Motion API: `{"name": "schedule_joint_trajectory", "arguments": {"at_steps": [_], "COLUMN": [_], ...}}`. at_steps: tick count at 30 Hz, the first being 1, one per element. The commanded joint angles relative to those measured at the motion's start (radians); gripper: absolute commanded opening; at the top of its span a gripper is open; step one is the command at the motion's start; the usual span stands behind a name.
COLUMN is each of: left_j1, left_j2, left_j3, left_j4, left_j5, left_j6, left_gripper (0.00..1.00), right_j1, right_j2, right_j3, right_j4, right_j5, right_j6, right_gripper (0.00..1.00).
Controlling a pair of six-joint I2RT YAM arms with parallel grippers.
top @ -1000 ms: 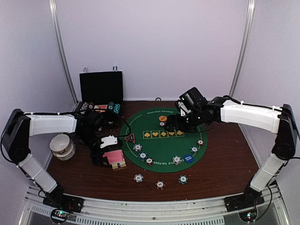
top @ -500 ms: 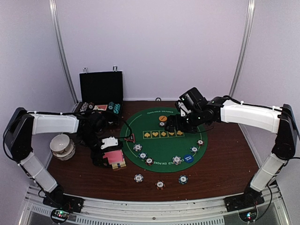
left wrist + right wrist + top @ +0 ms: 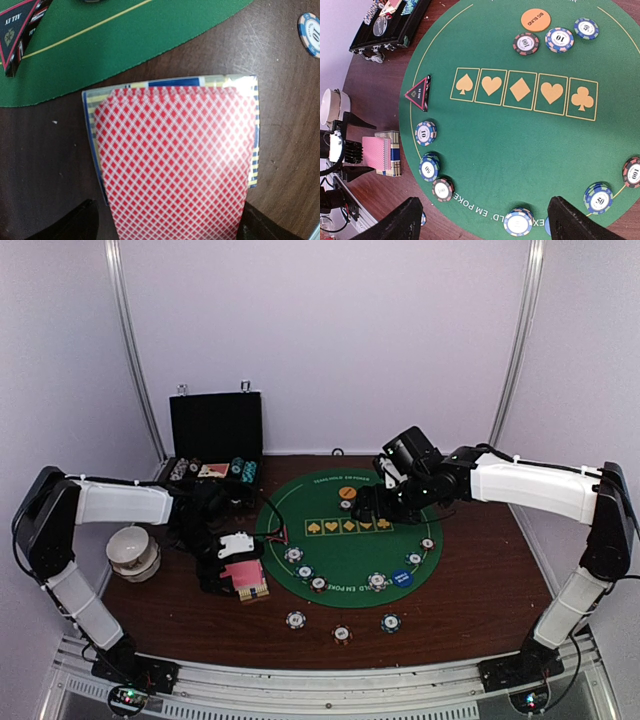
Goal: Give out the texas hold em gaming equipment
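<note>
A stack of pink-backed playing cards (image 3: 175, 160) lies on a blue and yellow striped box on the wood, just left of the green mat (image 3: 340, 555). My left gripper (image 3: 228, 562) is low over it and open. Its dark fingertips (image 3: 85, 222) stand wide at either side of the stack's near end. My right gripper (image 3: 485, 225) hovers open above the mat's middle with nothing between its fingers. Poker chips (image 3: 425, 133) ring the mat's edge. An orange button (image 3: 535, 20), a blue button (image 3: 401, 578) and a red-edged triangle marker (image 3: 419, 92) also lie on the mat.
The black chip case (image 3: 215, 435) stands open at the back left. A white bowl (image 3: 132, 550) sits near the left edge. Three chips (image 3: 342, 634) lie on bare wood in front of the mat.
My left arm's upper links have shifted slightly to the right while its gripper stays over the cards. The right arm has not visibly moved.
</note>
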Motion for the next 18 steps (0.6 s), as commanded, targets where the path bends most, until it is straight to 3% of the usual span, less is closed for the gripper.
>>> {"name": "schedule_joint_trajectory", "arguments": {"at_steps": [1,18], "left_j1": [-0.006,-0.005], "left_j2": [0.014,0.036], "left_j3": [-0.001,-0.040], "left_j4": [0.027,0.066], "left_j5": [0.005,0.002], "left_j6": [0.017,0.031], "left_gripper": [0.98,0.98], "right_j1": [0.005,0.004], "right_j2": [-0.035,-0.037], "right_j3": [0.012,-0.011], "right_j4": [-0.010,0.010], "right_j5": [-0.008,-0.016], "right_j6": [-0.011,-0.005], "right_gripper": [0.91,0.90]}}
